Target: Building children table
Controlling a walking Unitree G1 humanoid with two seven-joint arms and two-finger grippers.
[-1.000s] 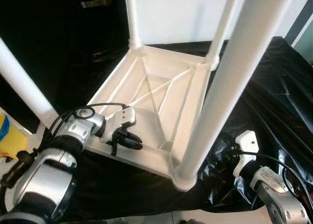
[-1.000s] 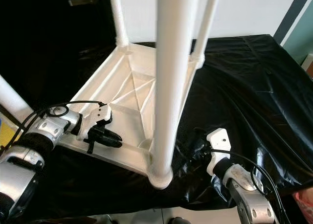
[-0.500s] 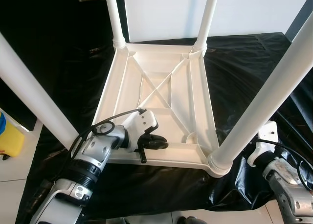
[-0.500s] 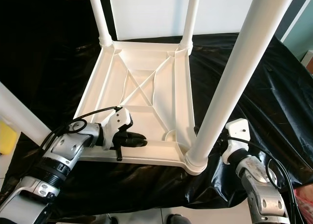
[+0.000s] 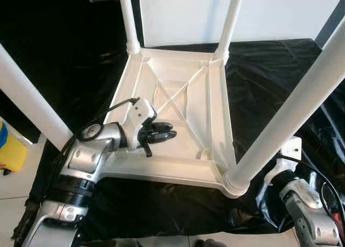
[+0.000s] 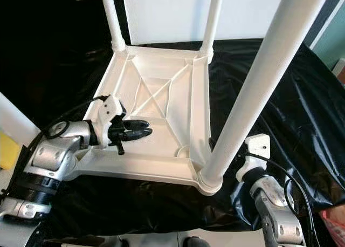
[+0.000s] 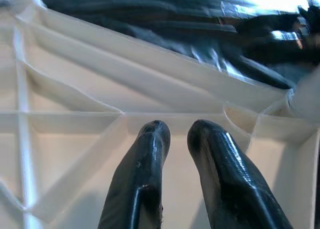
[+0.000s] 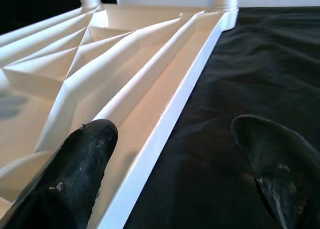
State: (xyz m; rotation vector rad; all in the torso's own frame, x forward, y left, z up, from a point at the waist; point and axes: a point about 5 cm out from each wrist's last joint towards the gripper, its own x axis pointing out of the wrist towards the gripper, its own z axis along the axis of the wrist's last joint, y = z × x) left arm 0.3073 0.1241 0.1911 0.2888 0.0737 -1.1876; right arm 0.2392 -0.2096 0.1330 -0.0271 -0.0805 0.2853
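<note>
Both arms are brushed silver cylinders with black ribbed joint rings and thin black cables looping over the wrists. The left gripper [image 5: 161, 132] has a white angular housing and two glossy black rounded fingers [image 7: 145, 179]. The right gripper [image 8: 185, 164] has a similar white block, its black fingers [image 8: 82, 159] scuffed and dusty.

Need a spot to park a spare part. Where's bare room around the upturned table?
Free: the black sheet right of the upturned table, out to the sheet's far edge. Also the table's ribbed underside beyond the left gripper, between the two far legs. Crowded: the near edge, where the near-right leg rises and the right gripper is just outside the table's rim.
</note>
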